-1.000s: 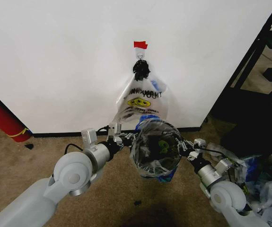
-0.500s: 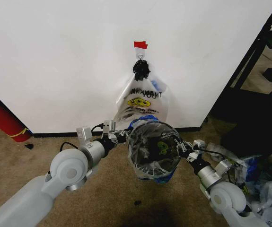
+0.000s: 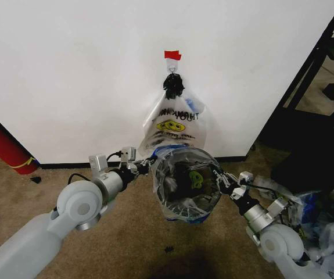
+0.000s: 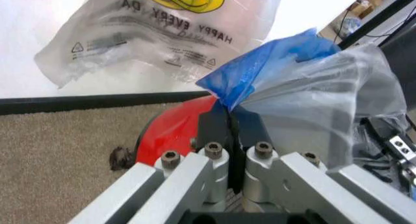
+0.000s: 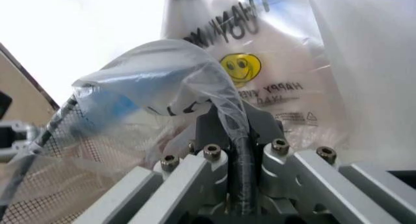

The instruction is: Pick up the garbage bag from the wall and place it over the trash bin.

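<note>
The garbage bag, thin clear plastic with blue patches, is stretched open between both grippers in front of the wall. Its mouth surrounds the dark trash bin, which shows through the plastic. My left gripper is shut on the bag's left edge; the left wrist view shows the fingers pinching blue plastic above the bin's red base. My right gripper is shut on the right edge, with clear film bunched over its fingers beside the bin's meshy side.
A clear smiley "THANK YOU" bag hangs from the hook under red tape. A long red cylinder leans at the left. Black shelving and a heap of loose bags stand at the right. Brown carpet lies in front.
My left gripper has pulled its edge of the bag leftward, widening the mouth. The right gripper has crept slightly up and left. The bag sits a little further left around the bin.
</note>
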